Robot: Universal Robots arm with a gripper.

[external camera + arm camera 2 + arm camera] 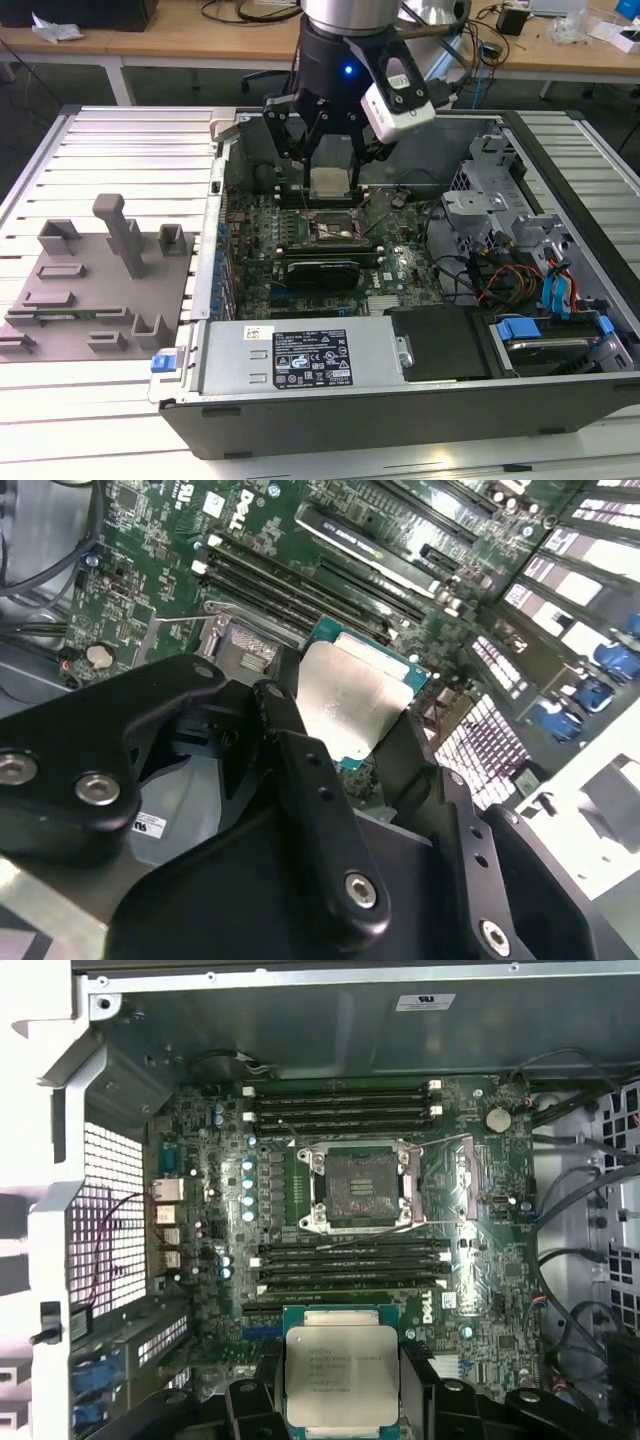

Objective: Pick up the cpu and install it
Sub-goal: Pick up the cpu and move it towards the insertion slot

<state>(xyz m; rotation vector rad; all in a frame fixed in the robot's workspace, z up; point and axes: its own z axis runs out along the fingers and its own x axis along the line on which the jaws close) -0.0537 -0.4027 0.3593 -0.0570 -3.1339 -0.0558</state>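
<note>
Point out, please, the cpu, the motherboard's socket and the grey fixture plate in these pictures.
cpu [342,1375]: first wrist view, middle of its silvery metal top.
socket [360,1188]: first wrist view, centre of its contact field.
fixture plate [95,288]: exterior view, bare flat part of its surface.

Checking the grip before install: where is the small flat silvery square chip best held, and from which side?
Grip the small silvery-grey square cpu by two opposite thin edges, from above: it is flat, facing up, and the black tool pinches it exactly so.
</note>
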